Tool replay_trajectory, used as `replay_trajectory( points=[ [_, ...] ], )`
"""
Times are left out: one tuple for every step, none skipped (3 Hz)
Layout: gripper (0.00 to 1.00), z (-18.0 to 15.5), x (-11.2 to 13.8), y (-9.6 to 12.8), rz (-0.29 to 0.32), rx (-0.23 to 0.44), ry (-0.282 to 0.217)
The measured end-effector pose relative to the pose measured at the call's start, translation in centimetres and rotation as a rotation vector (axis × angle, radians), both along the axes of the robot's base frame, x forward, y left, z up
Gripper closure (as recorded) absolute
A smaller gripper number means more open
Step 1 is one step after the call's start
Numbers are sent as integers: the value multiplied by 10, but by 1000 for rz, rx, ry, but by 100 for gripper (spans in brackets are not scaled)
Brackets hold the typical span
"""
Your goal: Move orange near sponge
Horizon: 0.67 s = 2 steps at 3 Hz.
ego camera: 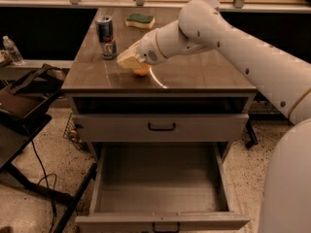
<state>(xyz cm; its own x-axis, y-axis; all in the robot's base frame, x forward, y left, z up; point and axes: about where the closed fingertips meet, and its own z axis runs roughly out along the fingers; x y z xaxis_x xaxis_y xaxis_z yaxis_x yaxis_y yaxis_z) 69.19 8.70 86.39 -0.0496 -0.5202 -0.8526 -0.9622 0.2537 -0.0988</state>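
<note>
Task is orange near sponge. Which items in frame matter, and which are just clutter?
Job:
- orange, on the tabletop under the gripper
- sponge, at the table's far edge

Lying about:
- drink can, left of the gripper
- water bottle, off the table at far left
- open bottom drawer

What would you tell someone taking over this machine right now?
The tool is low over the brown wooden table top, against the small round orange fruit, near the tall drink can.
The green-topped yellow rectangular sponge lies at the table's far edge, apart from the fruit.
Done: tool is at the fruit.
Left: carry the fruit to the sponge, set it beside it.
</note>
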Motion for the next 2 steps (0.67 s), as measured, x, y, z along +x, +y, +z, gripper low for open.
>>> replay_trajectory(
  points=[
    [9, -2, -1, 4, 6, 0, 3],
    [0, -3, -1, 5, 9, 0, 5]
  ],
)
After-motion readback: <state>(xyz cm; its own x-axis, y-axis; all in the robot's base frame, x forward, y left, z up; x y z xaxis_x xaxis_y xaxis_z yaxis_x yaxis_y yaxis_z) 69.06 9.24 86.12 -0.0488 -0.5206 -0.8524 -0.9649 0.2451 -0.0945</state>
